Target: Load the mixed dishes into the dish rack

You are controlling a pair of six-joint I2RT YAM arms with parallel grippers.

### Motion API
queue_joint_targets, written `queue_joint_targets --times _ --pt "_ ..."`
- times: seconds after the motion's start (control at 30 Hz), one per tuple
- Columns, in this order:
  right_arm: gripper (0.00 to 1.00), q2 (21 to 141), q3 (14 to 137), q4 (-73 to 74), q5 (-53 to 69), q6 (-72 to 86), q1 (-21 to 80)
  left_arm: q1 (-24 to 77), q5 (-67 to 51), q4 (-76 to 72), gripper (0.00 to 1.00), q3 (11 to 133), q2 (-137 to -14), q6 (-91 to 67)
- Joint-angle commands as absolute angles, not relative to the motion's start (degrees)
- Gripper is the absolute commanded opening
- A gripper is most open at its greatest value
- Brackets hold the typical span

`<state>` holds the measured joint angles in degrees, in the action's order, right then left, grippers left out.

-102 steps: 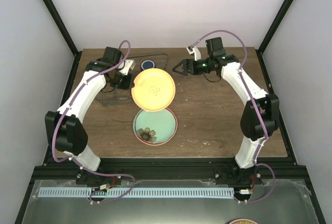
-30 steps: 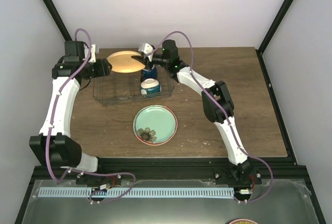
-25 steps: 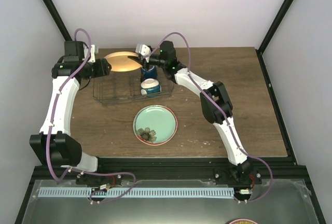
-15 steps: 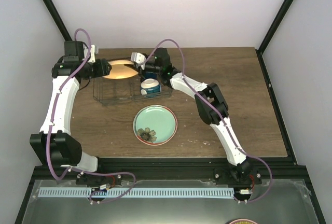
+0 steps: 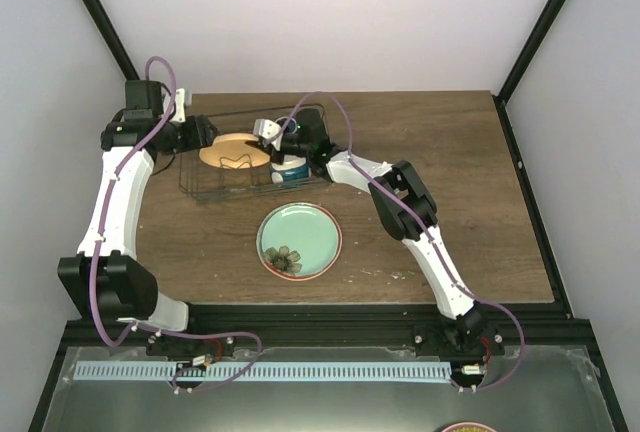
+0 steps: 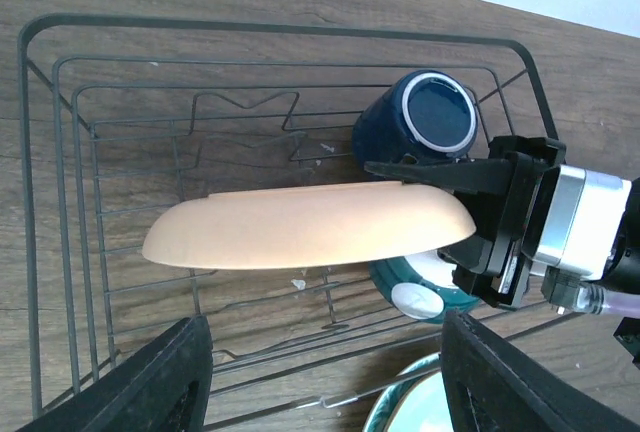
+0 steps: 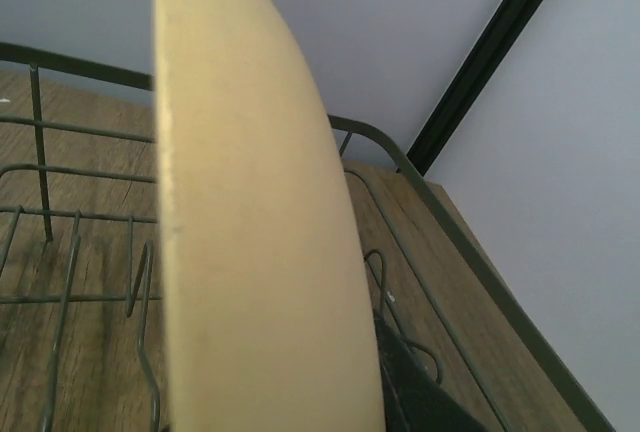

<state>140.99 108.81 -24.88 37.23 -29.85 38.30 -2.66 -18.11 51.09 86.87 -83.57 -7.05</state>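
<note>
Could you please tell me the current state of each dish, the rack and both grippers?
Orange plate: tilted steeply on edge over the rack, gripped at its rim.
Right gripper: shut on the orange plate.
Left gripper: open, empty.
Mug: upright in the rack.
Bowl: in the rack, partly hidden by the orange plate.
Green plate: flat on the table, outside the rack.

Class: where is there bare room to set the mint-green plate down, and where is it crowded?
Free: the table's right side beyond the right arm; the wood left of the mint-green plate; the dish rack's left end, bare wire. Crowded: the rack's right end, with mug, bowl and the right gripper holding the orange plate.
</note>
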Motion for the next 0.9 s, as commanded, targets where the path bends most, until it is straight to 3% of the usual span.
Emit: queue_joint_targets --times 0.0,0.1,0.4,0.57,0.7,0.87 --pt "0.26 140.5 109.0 -27.3 36.9 -30.3 39.3 -3.0 -19.4 50.2 0.63 86.3 -83.9 -6.9" --pt "0.39 138.4 108.2 -27.1 37.3 -30.1 39.4 -3.0 -19.7 50.2 0.63 86.2 -83.8 -7.0" --pt "0.64 130.1 103.5 -21.9 38.3 -34.0 40.7 -3.0 -19.7 50.2 0.63 85.4 -83.4 -6.8" --pt "0.90 118.3 91.2 -21.4 36.9 -36.7 41.4 -3.0 -20.7 49.7 0.63 84.2 -82.6 -6.7" --pt "0.94 108.3 81.7 -19.4 29.9 -35.1 41.4 -3.0 -25.0 48.5 0.63 80.9 -80.0 -5.7" --pt "0.96 100.6 79.1 -10.7 15.8 -25.2 41.3 -1.4 -30.0 50.2 0.53 77.1 -76.0 -3.3"
